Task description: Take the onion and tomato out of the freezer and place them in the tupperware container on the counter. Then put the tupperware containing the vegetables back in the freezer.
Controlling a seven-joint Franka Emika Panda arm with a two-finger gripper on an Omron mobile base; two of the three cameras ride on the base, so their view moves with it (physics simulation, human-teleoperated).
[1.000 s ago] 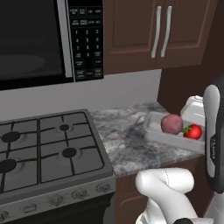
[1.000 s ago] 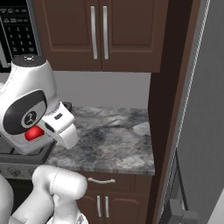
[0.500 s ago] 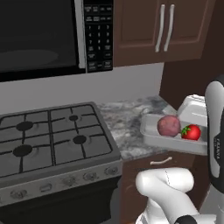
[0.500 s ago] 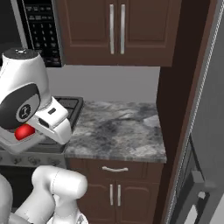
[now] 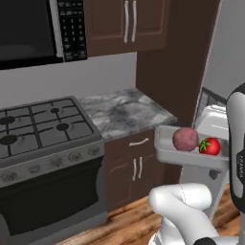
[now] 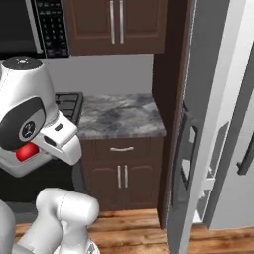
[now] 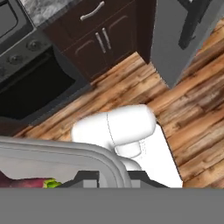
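Freezer [image 6: 198, 124] at right, door open. Counter [image 5: 122, 111] left of it, beside stove [image 5: 43, 127]. Tupperware container [image 5: 189, 155] carried in air off counter, over wood floor [image 7: 131, 92]. Onion [image 5: 185, 139] and tomato [image 5: 209, 146] inside it, side by side. Gripper [image 7: 111, 177] fingers pinch container rim.

The tray [image 5: 168, 149] looks like pale, smooth, slightly translucent plastic. The onion [image 5: 185, 139] in it has a dull, matt mauve skin; the tomato [image 5: 210, 146] is glossy bright red. The counter [image 5: 122, 113] is polished grey-white marbled stone over dark brown wood cabinets [image 6: 119, 173] with silvery metal handles. The floor [image 7: 144, 92] is grained wood planks. The freezer [image 6: 208, 114] is smooth pale grey.
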